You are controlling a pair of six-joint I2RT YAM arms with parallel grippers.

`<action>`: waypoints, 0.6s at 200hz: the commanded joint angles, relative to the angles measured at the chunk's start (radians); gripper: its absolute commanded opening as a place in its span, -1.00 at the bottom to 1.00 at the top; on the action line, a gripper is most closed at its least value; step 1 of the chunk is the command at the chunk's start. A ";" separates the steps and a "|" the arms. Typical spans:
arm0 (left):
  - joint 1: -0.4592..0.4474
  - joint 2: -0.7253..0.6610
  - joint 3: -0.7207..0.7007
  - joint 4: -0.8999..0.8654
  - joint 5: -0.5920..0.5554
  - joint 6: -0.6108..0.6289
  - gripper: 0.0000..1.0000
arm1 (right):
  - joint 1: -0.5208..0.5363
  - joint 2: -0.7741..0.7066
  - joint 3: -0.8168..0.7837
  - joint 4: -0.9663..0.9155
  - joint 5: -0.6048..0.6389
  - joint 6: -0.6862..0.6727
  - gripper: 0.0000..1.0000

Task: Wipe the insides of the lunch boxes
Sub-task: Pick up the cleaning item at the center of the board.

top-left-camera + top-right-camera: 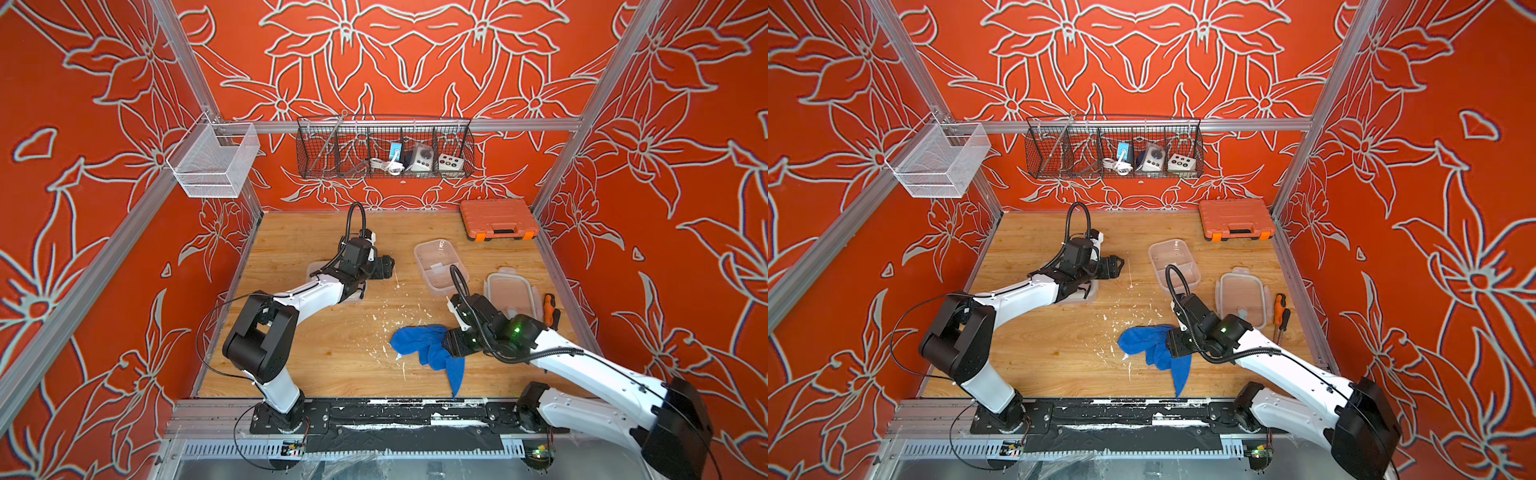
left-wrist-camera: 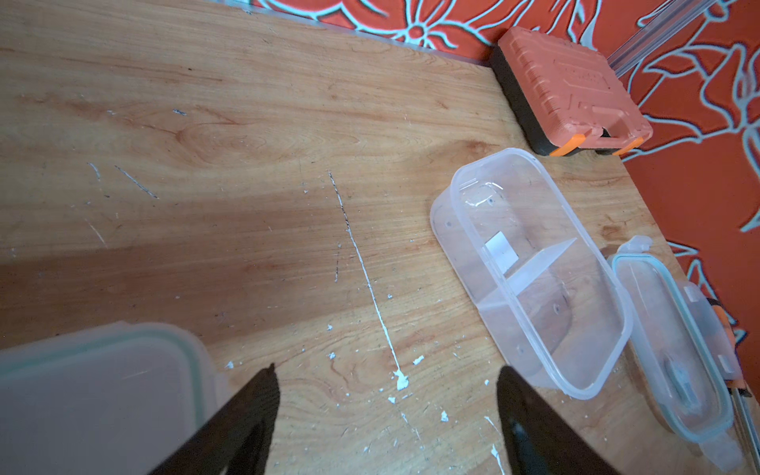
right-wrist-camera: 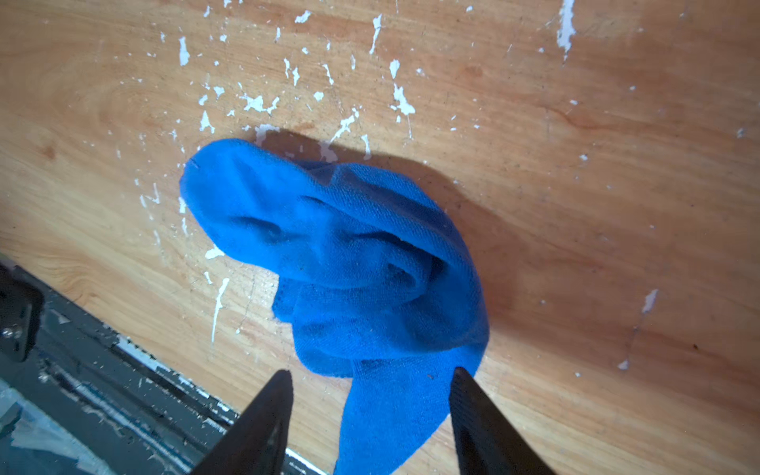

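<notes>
Jaws of right gripper (image 3: 370,372) apart, straddling tail of cloth (image 3: 337,255) — no clamp visible. Left gripper (image 2: 386,366) wide, holding nothing, above table (image 2: 246,164). Divided box (image 2: 530,267) open, upright, near left gripper on its right, farther back than right gripper. Lidded box (image 2: 94,390) just beside left gripper — under that arm.

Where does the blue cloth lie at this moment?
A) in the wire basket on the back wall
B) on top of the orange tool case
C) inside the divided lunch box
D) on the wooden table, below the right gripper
D: the blue cloth lies crumpled on the wooden table, its tail between the open jaws of the right gripper, and the divided lunch box holds no cloth.
</notes>
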 commanded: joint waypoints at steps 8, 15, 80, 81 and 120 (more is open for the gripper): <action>-0.005 0.019 0.017 -0.012 -0.009 0.009 0.63 | 0.046 0.102 0.066 0.054 0.057 0.012 0.33; -0.005 0.018 0.017 -0.014 -0.012 0.010 0.63 | 0.054 0.130 0.079 0.056 0.068 0.006 0.34; -0.005 0.009 0.014 -0.019 -0.032 0.017 0.64 | 0.066 0.362 0.143 0.070 0.090 -0.017 0.37; -0.005 0.009 0.015 -0.019 -0.032 0.017 0.64 | 0.067 0.366 0.144 0.070 0.091 -0.018 0.38; -0.004 0.006 0.016 -0.023 -0.044 0.018 0.64 | 0.067 0.490 0.135 0.131 0.094 -0.007 0.14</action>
